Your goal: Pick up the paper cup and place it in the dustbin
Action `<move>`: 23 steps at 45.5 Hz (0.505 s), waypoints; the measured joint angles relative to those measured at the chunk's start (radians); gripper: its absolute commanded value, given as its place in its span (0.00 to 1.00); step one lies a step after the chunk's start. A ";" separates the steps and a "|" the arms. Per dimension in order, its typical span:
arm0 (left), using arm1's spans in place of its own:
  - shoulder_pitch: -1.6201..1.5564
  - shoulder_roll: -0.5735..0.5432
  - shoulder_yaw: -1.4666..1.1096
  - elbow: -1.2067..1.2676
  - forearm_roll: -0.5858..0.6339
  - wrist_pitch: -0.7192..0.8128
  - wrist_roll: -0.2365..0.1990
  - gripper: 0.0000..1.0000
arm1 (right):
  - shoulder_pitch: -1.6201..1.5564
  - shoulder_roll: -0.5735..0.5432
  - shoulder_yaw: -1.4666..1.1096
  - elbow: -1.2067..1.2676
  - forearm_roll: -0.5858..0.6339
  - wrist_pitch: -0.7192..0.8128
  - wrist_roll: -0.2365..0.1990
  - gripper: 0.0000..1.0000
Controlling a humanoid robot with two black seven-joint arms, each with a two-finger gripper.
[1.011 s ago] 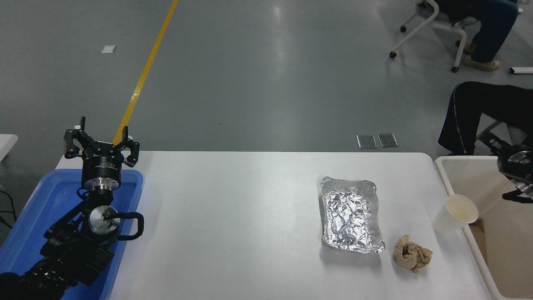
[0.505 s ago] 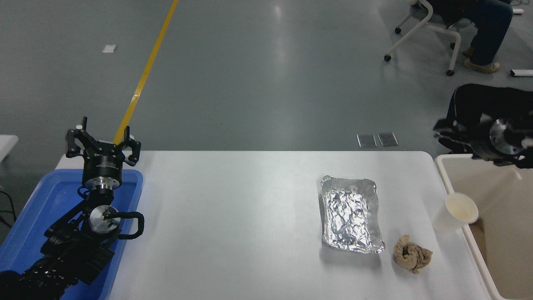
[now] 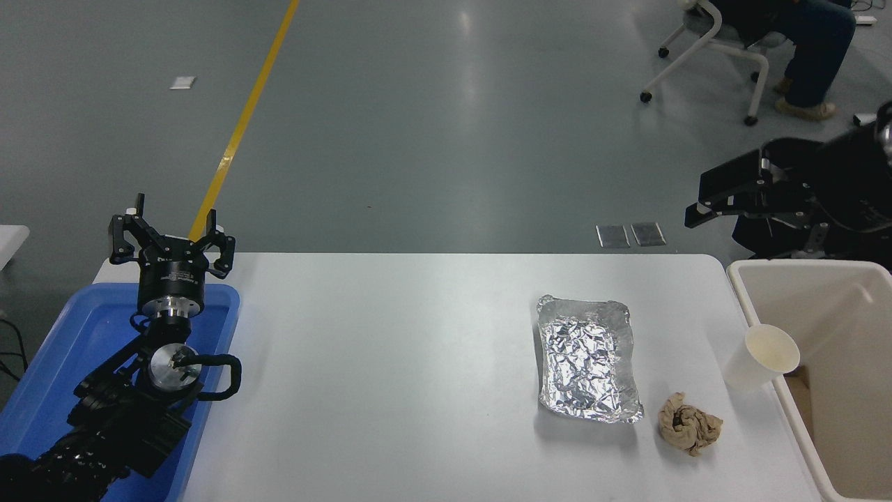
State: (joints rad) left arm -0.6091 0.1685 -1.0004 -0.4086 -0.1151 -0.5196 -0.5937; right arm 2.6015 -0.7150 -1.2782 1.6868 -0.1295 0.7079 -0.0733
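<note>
The paper cup [image 3: 759, 358] is small, white and cream inside. It stands upright on the white table [image 3: 390, 362] near the right edge, right against the left rim of the dustbin [image 3: 740, 284]. The dustbin is a large beige bin at the picture's right edge. My right gripper [image 3: 697, 206] is open and empty. It hangs in the air beyond the table's far right corner, well up and left of the cup. My left gripper [image 3: 171, 233] is open and parked at the lower left over a blue tray.
The blue tray [image 3: 63, 348] lies under the left arm. A crumpled foil tray [image 3: 587, 359] lies left of the cup and a brown paper wad [image 3: 690, 423] in front of it. A seated person [image 3: 808, 42] is at the top right.
My right arm has swung from over the dustbin up and to the left, so its open gripper now shows beyond the table's far corner. The cup has not moved.
</note>
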 measured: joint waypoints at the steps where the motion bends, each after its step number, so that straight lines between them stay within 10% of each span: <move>1: 0.000 0.000 0.000 0.000 0.000 0.000 0.000 0.99 | 0.005 -0.002 -0.001 0.002 -0.004 0.006 0.000 1.00; 23: 0.000 0.000 0.000 0.000 0.000 0.000 0.000 0.99 | -0.063 -0.028 -0.022 -0.007 -0.154 -0.042 -0.008 0.94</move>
State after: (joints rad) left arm -0.6089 0.1688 -1.0003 -0.4089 -0.1150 -0.5198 -0.5936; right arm 2.5388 -0.7430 -1.2999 1.6799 -0.2837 0.6661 -0.0816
